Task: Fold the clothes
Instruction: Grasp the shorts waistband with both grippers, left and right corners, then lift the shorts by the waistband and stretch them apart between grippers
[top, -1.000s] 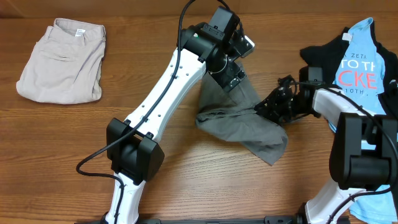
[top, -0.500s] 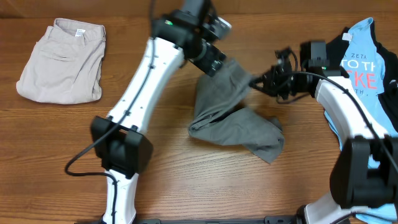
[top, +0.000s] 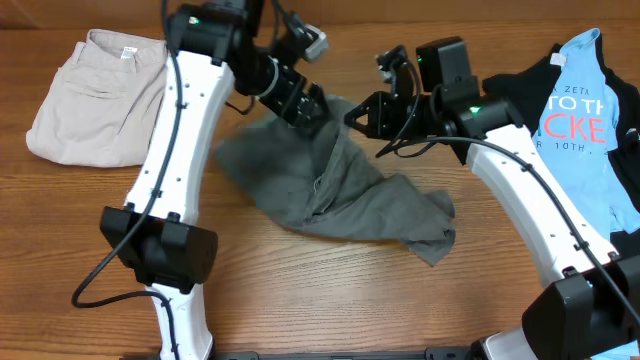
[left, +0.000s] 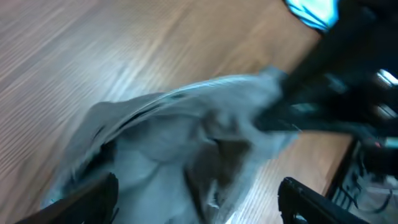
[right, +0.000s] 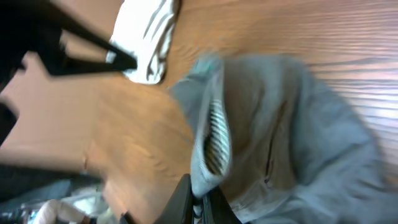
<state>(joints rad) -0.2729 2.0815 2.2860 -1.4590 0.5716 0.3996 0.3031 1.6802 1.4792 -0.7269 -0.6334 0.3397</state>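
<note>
Left pincer (top: 306, 108) sits at the upper edge of the dark grey shorts (top: 330, 190). On its wrist camera I see its fingers (left: 93, 194) standing wide apart, with grey cloth bunched between and beyond them. I cannot tell from that blurred view whether either finger touches the cloth.

Sweeping from the left edge of the table (top: 300, 300), the beige shorts (top: 98, 98) lie folded in the far left corner, well apart from everything else. Next comes a strip of bare wood, crossed from above by the white left arm (top: 175, 150).

The grey shorts lie crumpled at the middle of the table, their top edge drawn up towards the two pincers. Their left edge hangs loose in the air under the left pincer, and the lower right corner trails down onto the wood. Between that lower hem and the near edge I have a wide band of bare wood.

At the shorts' upper right, the right pincer (top: 354, 114) is pinched together on a fold of the grey cloth. Its wrist camera shows the fingertips closed on a hem, with striped pale lining just above them. The two pincers are near each other along that top edge.

Further right, the black garment (top: 520, 90) and the light blue T-shirt (top: 585, 110) lie together. The T-shirt runs off the right edge.
</note>
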